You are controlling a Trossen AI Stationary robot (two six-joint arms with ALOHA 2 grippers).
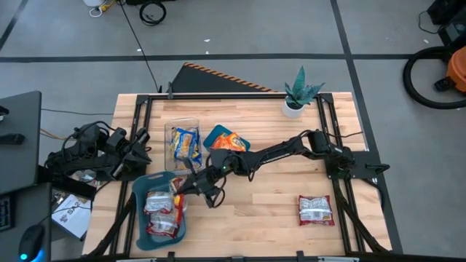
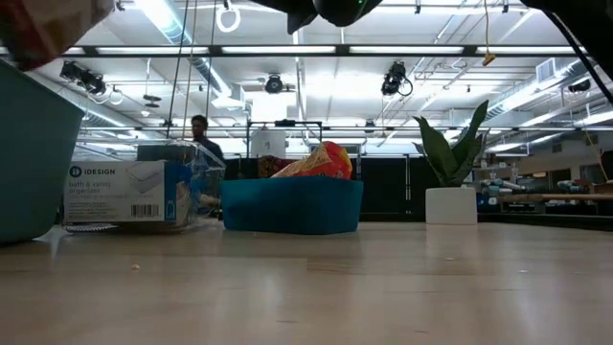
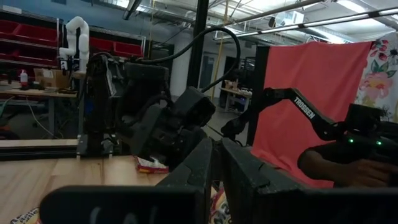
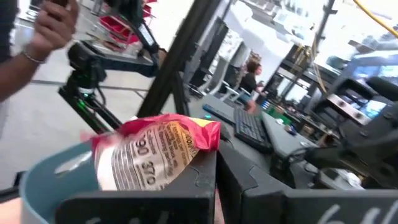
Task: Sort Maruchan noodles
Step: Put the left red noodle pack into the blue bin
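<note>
My right gripper [image 1: 183,185] reaches across the table and hovers at the right rim of the near teal bin [image 1: 138,191], shut on a red-and-silver noodle packet [image 4: 155,154]. Two red-and-silver packets [image 1: 160,212] lie flat in that bin. Yellow-and-blue packets [image 1: 185,144] lie in the clear container, and orange ones [image 1: 227,140] in the far teal bin. One more red-and-silver packet [image 1: 315,209] lies flat on the table at the right. My left gripper [image 1: 140,145] waits folded at the table's left edge, fingers together. My right gripper pinches the red-and-silver packet by one edge [image 4: 208,140] between its two fingers. The packet is lifted clear and sticks out beyond the fingertips, over the rim of the near teal bin [image 4: 37,174].
A potted plant [image 1: 298,96] stands at the far edge. The clear container [image 2: 144,192] and the far teal bin [image 2: 292,206] sit mid-table. Bare wood lies between the near bin and the loose packet. A person's hand [image 4: 53,25] shows beyond the table.
</note>
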